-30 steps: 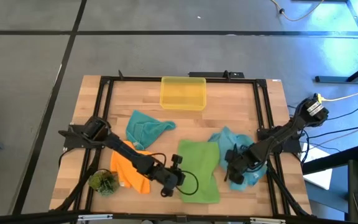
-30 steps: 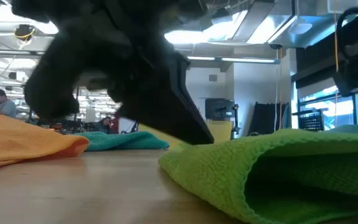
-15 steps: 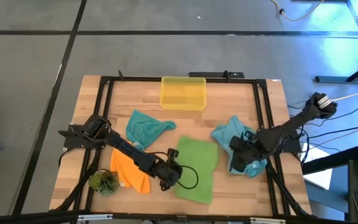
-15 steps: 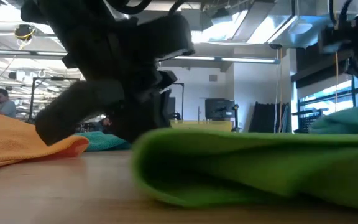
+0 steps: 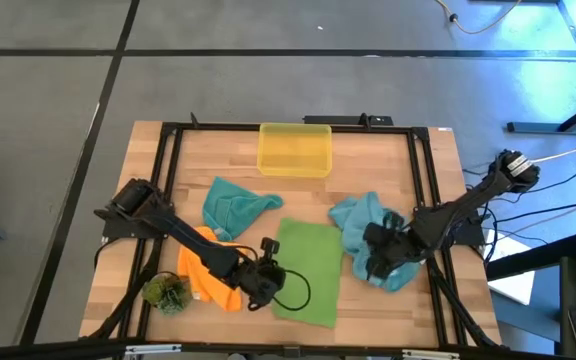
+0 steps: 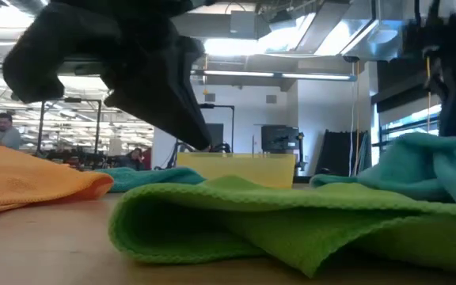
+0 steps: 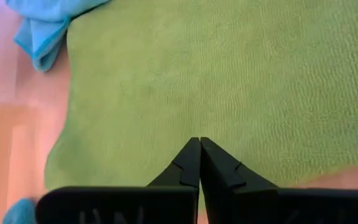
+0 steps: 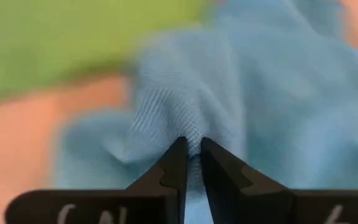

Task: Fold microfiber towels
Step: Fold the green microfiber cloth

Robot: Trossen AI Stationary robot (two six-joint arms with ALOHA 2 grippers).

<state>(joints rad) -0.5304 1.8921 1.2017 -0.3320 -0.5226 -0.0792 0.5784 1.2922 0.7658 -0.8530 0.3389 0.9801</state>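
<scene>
The green towel (image 5: pixel 306 270) lies near the table's front middle, doubled over at its left edge (image 6: pixel 133 229). My left gripper (image 5: pixel 266 275) is shut over that left edge. In the low view its fingertips (image 6: pixel 203 142) show above the cloth. The orange towel (image 5: pixel 210 275) lies left of it. One teal towel (image 5: pixel 233 205) lies crumpled farther back. My right gripper (image 5: pixel 373 262) is shut on the other teal towel (image 5: pixel 363 225), which is bunched beside the green towel's right edge. My right gripper pinches a raised fold of the teal towel (image 8: pixel 190 132) between its two fingertips; how many layers, I cannot tell. The cloth rises to a peak at the fingers. The rest of the towel (image 6: pixel 418 162) spreads slack around and below them on the table.
The yellow bin (image 5: pixel 294 148) stands at the far middle of the table. A small green plant tuft (image 5: pixel 166 292) sits at the near left, beside the orange towel. A black frame (image 5: pixel 168 180) runs around the tabletop.
My left gripper has moved toward the table's left edge and risen. The green towel has slid left with it and stayed about as wide. My right gripper has risen and gone slightly toward the far edge.
</scene>
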